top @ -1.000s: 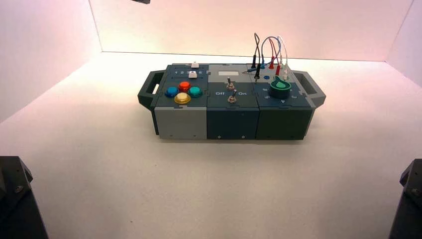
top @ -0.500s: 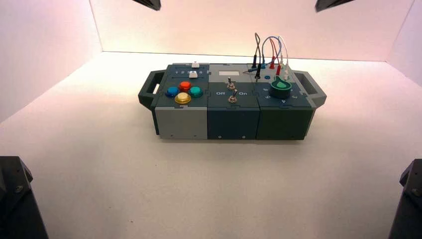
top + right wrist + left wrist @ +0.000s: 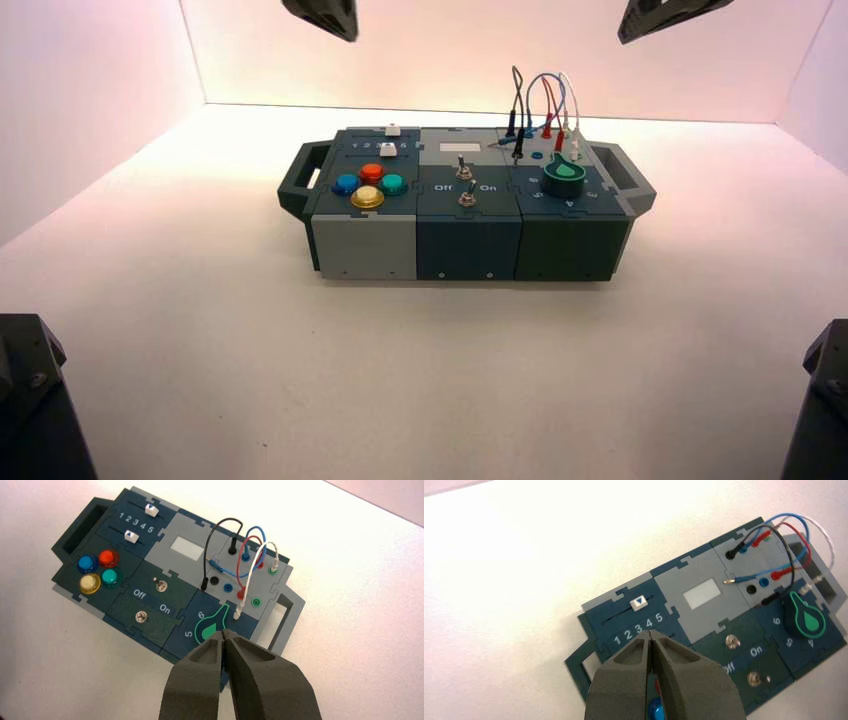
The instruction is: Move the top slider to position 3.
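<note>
White table (image 3: 420, 360) carrying the box (image 3: 466, 250), a long dark panel with a handle at each end. On the robot's left is the section with the sliders and four round buttons (image 3: 98, 571) in blue, red, yellow and green. The middle section holds two toggle switches (image 3: 150, 600) lettered "Off" and "On". The right section holds the green knob (image 3: 212, 626) and looped wires (image 3: 245, 555).

Left claw (image 3: 651, 639), clenched with its fingers meeting at the tips, hangs high above the slider end of the box, well clear of the panel. Right claw (image 3: 223, 636), likewise clenched, hangs high over the knob end.

The top slider (image 3: 639, 603), a small white knob with a blue triangle, sits in the slot on the far side of the number row. In the left wrist view it stands about level with the 4, possibly between 4 and 5. Position 3 (image 3: 638, 628) is the middle digit of the printed scale, so a short travel toward the handle end appears to be needed.

Risks, as judged from this stage: the second white slider (image 3: 131, 536) lies just beside the number row on its near side, and a descent aimed slightly off would shift it instead. The knob is small, so a shut claw could slide off it or push it past 3 toward 2. Pressing hard could also shift the box on the table.
</note>
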Tool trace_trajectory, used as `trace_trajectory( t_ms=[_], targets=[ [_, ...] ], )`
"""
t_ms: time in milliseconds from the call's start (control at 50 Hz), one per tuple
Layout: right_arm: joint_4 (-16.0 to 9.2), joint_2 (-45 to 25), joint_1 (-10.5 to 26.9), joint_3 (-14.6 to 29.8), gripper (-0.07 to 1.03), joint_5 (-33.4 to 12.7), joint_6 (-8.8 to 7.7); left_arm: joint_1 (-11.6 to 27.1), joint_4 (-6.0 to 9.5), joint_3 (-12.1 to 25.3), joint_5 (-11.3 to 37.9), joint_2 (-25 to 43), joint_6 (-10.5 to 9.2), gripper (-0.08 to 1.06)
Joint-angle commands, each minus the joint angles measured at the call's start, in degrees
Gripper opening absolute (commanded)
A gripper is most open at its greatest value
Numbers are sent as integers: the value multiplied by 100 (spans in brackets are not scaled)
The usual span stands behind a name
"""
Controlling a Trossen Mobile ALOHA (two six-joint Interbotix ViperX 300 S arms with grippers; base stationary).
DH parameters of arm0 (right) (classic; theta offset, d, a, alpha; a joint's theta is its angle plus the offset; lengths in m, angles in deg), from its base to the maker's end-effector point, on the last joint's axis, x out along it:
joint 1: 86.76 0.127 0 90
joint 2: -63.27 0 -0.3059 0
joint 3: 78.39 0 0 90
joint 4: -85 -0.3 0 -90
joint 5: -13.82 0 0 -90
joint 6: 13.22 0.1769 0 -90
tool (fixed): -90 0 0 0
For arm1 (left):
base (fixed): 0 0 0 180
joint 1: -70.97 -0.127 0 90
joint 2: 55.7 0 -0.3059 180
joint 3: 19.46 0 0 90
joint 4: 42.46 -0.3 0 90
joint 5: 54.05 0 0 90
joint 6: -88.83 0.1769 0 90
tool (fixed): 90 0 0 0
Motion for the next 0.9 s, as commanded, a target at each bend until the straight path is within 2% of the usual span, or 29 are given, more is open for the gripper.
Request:
trace_trajectory(
  t_ms=[20, 280, 440, 900],
  targets=[
    [0, -9, 18, 18, -2, 211, -26, 26, 35, 343, -88, 229, -158, -3],
    [18, -44, 18, -9, -2, 387, -18, 114, 35, 659, -246, 940, -158, -3],
    [237, -62, 18, -53, -2, 475, -18, 290, 35, 870, -343, 1301, -149, -3],
    [237, -62, 18, -70, -2, 571, -9, 325, 35, 1433, -114, 2048, -167, -3]
  ],
)
